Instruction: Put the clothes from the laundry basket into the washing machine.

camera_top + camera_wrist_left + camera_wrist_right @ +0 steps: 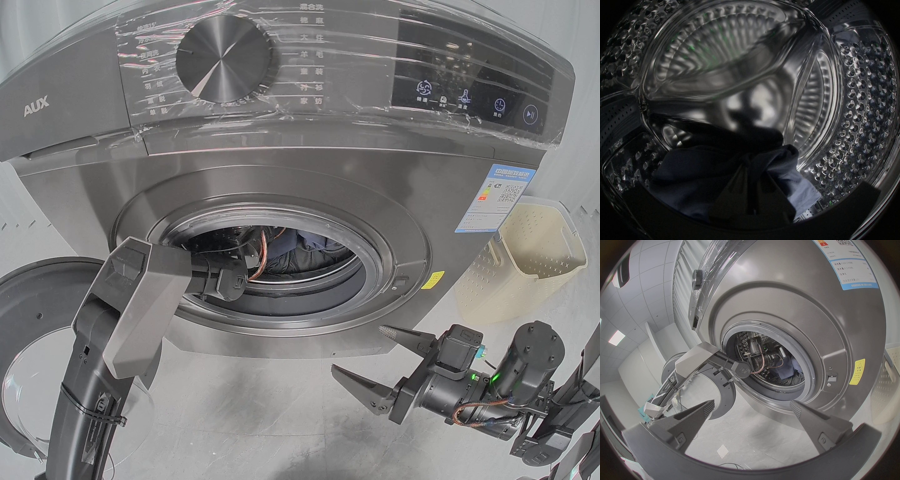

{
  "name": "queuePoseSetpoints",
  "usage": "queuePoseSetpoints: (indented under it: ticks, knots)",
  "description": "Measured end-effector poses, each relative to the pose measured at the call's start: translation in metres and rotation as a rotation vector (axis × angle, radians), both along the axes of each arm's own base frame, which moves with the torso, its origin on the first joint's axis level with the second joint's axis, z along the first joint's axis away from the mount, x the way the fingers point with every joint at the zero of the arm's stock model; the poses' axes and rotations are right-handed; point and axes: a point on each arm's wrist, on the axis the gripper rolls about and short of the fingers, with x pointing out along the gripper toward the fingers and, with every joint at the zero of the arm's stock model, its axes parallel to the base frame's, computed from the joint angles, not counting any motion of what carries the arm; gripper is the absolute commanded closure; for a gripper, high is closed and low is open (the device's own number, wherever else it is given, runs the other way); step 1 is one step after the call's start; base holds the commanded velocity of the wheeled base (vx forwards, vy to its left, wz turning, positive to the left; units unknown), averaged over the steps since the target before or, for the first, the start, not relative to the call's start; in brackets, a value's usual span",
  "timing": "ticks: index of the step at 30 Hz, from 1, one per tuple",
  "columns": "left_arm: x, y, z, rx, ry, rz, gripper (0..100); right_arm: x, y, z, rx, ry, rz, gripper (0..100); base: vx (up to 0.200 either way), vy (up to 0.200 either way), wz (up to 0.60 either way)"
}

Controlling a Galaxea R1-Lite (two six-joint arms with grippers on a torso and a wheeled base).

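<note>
One dark blue bundle of clothes (pixel 306 253) lies in the washer (pixel 325 175), seen from the head through the round opening. The left arm (pixel 144 294) is thrust inside beside it. The bundle seems to lie crosswise, with its long axis running from 9 to 3 o'clock. The door (pixel 37 300) hangs open at 8 o'clock. The basket (pixel 537 262) leans at 3 o'clock, and what I see of its inside holds nothing. So I reckon the loading is mostly or wholly done, and the arm has yet to come out. The right gripper (pixel 357 349) hangs at 5 o'clock, spread wide and carrying nothing.

From the left wrist, the clothes rest crumpled on the floor of the drum (pixel 865 93), a paler corner pointing toward the dimpled wall. The left gripper (pixel 750 193) is a dark shape over them. Whether it grips them or not, I cannot tell.

From the right wrist, the right gripper gapes toward the opening, well apart from it.
</note>
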Motion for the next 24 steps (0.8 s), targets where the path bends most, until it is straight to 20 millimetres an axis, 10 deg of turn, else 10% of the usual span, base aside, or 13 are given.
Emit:
queuePoseSetpoints:
  ticks: [2,3,12,24]
  knots:
    - [0.001,-0.001,-0.001,-0.005,-0.004,0.000,100,0.000,0.000,0.000,-0.001,0.000,-0.001,0,0.000,0.000,0.00]
    - [0.001,-0.002,-0.003,-0.005,-0.002,-0.001,0,0.001,0.000,0.000,-0.002,0.001,-0.002,0,0.000,0.000,0.00]
    - [-0.017,-0.009,-0.030,0.063,0.112,-0.031,0,0.002,-0.001,-0.002,-0.007,0.005,-0.007,0,0.000,0.000,0.00]
    - [-0.107,-0.010,-0.055,0.261,0.241,-0.172,0,-0.001,-0.003,-0.005,-0.019,0.017,-0.006,0,0.000,0.000,0.00]
